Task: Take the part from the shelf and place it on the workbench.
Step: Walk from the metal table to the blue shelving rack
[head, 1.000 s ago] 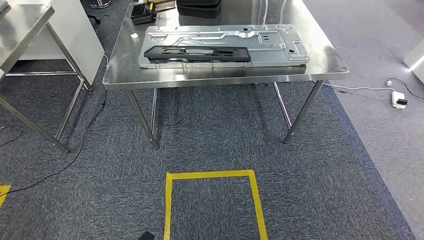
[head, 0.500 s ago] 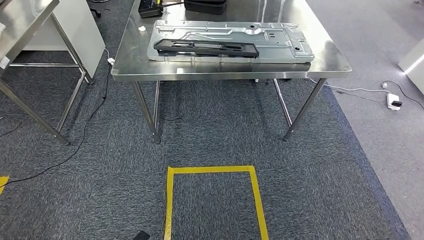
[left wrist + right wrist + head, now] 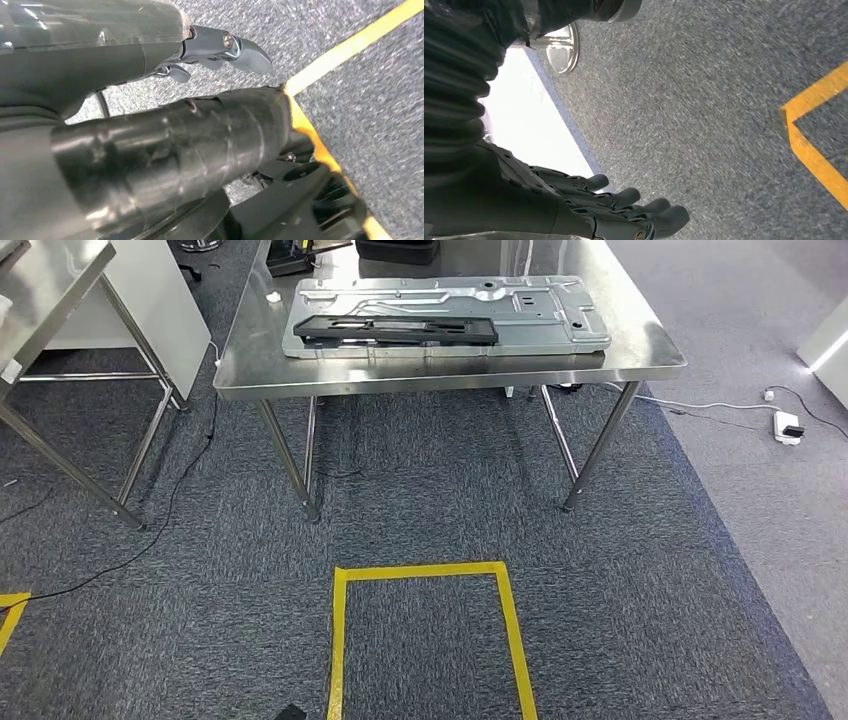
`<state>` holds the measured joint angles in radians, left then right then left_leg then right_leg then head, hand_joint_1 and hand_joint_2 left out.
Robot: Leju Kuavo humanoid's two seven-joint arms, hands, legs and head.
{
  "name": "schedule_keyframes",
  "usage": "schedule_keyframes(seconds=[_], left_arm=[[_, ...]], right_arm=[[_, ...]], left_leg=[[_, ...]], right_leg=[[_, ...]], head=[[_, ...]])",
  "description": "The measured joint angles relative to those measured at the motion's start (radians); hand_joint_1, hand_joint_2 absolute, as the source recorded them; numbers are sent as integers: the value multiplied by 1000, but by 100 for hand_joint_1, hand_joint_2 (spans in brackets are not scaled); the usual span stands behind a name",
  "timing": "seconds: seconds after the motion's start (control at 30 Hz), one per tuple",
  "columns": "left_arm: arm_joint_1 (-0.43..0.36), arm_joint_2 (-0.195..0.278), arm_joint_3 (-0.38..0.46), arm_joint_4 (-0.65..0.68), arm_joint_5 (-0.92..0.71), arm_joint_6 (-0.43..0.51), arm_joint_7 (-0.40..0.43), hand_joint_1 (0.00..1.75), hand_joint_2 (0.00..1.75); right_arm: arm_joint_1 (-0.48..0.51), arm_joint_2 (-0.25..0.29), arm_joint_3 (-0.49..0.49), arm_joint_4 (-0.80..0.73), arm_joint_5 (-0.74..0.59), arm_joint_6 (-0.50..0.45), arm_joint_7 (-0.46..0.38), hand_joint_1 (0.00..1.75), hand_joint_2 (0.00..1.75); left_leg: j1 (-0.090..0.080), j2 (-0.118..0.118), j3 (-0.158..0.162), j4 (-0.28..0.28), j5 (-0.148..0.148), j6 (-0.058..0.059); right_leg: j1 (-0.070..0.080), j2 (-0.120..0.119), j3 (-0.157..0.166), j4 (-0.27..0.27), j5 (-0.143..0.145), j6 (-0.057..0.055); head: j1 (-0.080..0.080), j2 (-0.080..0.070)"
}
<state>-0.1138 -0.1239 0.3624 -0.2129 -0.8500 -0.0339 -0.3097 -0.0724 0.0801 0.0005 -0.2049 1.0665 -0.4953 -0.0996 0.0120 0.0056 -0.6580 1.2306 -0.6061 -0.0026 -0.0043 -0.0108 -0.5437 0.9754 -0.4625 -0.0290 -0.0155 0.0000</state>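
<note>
On the grey carpet ahead stands the steel workbench, and on it a large silver panel carries the long black part, which lies flat along the panel's near side. A yellow tape frame marks the floor before the bench. The right hand hangs by the floor, fingers gently curled, holding nothing. The left hand also hangs low; its state I cannot tell. Stepping squarely into the frame first seems wise.

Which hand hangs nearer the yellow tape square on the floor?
Left. The left hand hangs right over the yellow tape corner; the right hand hangs off to its side, carpet between.
</note>
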Motion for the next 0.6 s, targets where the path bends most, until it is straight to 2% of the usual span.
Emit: schedule_keyframes(seconds=[0.03, 0.07, 0.1, 0.17, 0.2, 0.23, 0.33, 0.37, 0.4, 0.43, 0.5, 0.53, 0.57, 0.6], left_arm=[[1, 0, 0, 0, 0, 0, 0, 0, 0], [2, 1, 0, 0, 0, 0, 0, 0, 0], [3, 1, 0, 0, 0, 0, 0, 0, 0], [0, 2, 0, 0, 0, 1, 0, 0, 0], [-2, 2, 0, 0, 0, 2, 0, 0, 0], [-2, 2, 0, 0, 0, 2, 0, 0, 0], [0, 2, 0, 0, 0, 2, 0, 0, 0], [-1, 2, 0, 0, 0, 2, 0, 0, 0], [-2, 2, 0, 0, 0, 2, 0, 0, 0], [-3, 2, 0, 0, 1, 2, 0, 0, 0], [-4, 2, 0, 0, 1, 2, 0, 0, 0], [-3, 1, 0, 0, 1, 2, 0, 0, 0], [-3, 1, 0, 0, 1, 2, 0, 0, 0], [-2, 1, 0, 0, 1, 2, 0, 0, 0]], right_arm=[[1, 0, -1, 0, 0, 0, -1, 0, 175], [2, 0, -1, 0, 0, -1, -1, 0, 175], [2, 0, -2, 1, 0, -1, -2, 0, 175], [2, 0, -2, 1, 0, -1, -2, 0, 175], [2, 0, -2, 1, 0, -1, -2, 0, 175], [1, 0, -2, 1, 0, -2, -2, 0, 175], [2, 0, -2, 1, 0, -3, -3, 0, 175], [2, 0, -3, 1, 0, -3, -3, 0, 175], [2, 0, -3, 1, 0, -4, -3, 0, 175], [2, 0, -4, 1, 0, -4, -3, 0, 175], [2, 0, -4, 1, 0, -5, -4, 0, 175], [2, 0, -4, 1, 0, -5, -4, 0, 175], [3, 0, -4, 2, 0, -5, -4, 0, 175], [3, 0, -4, 2, 0, -5, -4, 0, 175]], left_leg=[[1, 0, -11, 41, -16, -4], [3, 0, -5, 47, -13, -7], [5, 0, 20, 14, 8, -9], [8, 1, 99, -119, 57, -9], [8, 0, 126, -171, 71, -6], [7, -2, 139, -201, 76, -1], [3, -3, 135, -211, 87, 20], [3, -2, 134, -215, 94, 28], [5, -1, 131, -219, 102, 36], [7, 1, 126, -221, 109, 42], [7, 2, 110, -219, 120, 46], [6, 2, 102, -217, 124, 45], [6, 3, 96, -215, 127, 44], [6, 3, 91, -213, 130, 43]], right_leg=[[0, 0, -8, 4, 3, 1], [0, -1, -15, 9, 5, 2], [-1, -1, -23, 16, 6, 4], [-1, 0, -38, 36, 5, 10], [0, 0, -45, 46, 4, 15], [2, 0, -50, 53, 4, 21], [0, 1, -56, 57, 11, 42], [-2, 3, -59, 64, 2, 48], [-4, 5, -69, 88, -21, 54], [-6, 7, -87, 133, -57, 60], [-9, 8, -134, 259, -136, 68], [-10, 8, -148, 308, -156, 71], [-10, 8, -145, 322, -157, 72], [-11, 8, -122, 295, -140, 71]], head=[[0, 0], [0, 0], [0, 0], [0, 0], [0, 0], [1, 0], [1, 0], [1, 0], [2, 0], [2, 0], [2, 0], [1, 0], [1, 0], [1, 0]])
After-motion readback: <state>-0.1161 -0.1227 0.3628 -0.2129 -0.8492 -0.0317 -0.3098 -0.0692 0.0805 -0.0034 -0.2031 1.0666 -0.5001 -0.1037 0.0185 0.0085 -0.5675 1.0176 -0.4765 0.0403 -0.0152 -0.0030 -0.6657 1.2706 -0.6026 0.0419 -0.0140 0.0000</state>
